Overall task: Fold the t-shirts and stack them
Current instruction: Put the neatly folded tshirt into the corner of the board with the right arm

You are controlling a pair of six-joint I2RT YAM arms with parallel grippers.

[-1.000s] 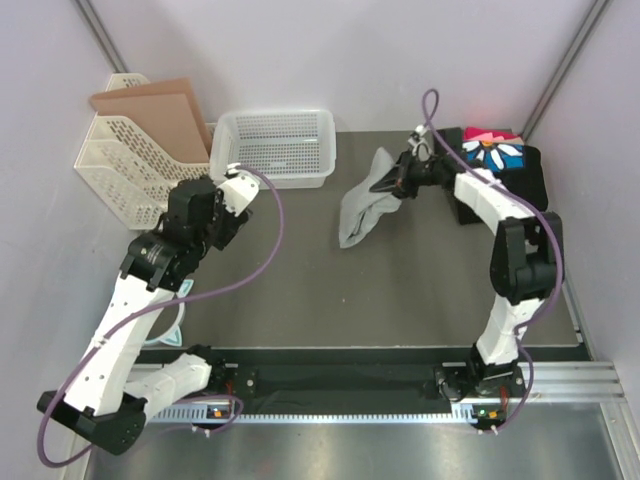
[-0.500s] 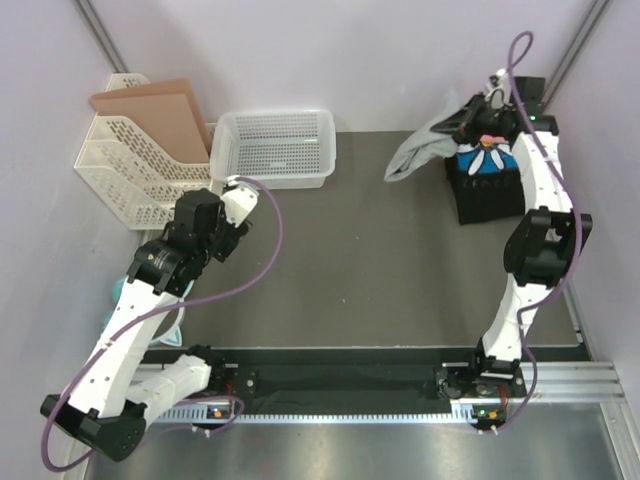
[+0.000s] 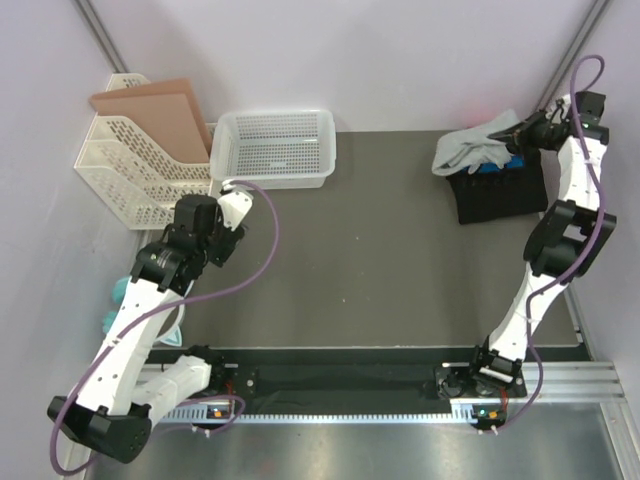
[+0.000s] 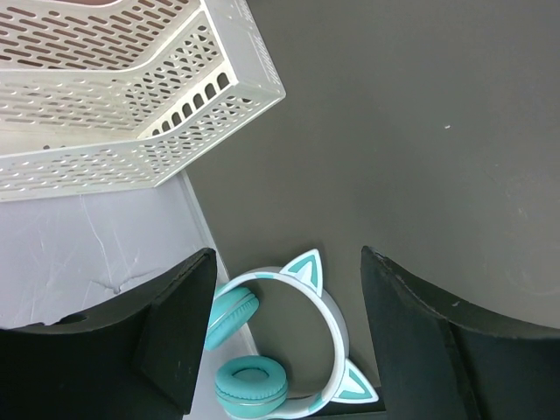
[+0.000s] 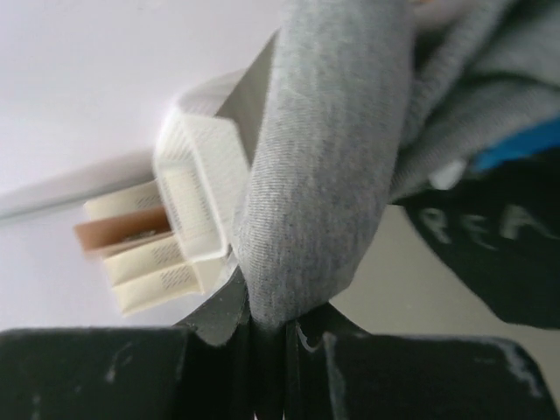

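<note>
From above: dark worktop (image 3: pixel 400 270) between pale walls. At the far right corner, right fingers (image 3: pixel 517 133) clamped on a bunched fold of the light grey t-shirt (image 3: pixel 468 150), draped over the far left part of the folded black t-shirt (image 3: pixel 500 198), with a sliver of blue beneath. A second ago, held further left and nearer, over open worktop beside the stack. Since carried right and far, now covering the daisy print and pink cloth seen before.

At the left, left fingers (image 3: pixel 220 238) apart and holding nothing, near a white file tray (image 3: pixel 125 175) with brown folders (image 3: pixel 150 105). Barely shifted from before, drawn slightly nearer. At the far edge, white mesh basket (image 3: pixel 275 145), unmoved. Beneath the left arm, teal headphones (image 3: pixel 118 295) peeking out.

From the left wrist: both fingers wide apart, framing the cat-eared headphones at the worktop's left edge. File tray at upper left.

From the right wrist: fingers pressed together on a thick roll of grey cloth. To the right, black t-shirt with pale lettering and a blue patch. Basket and file tray small in the background.
</note>
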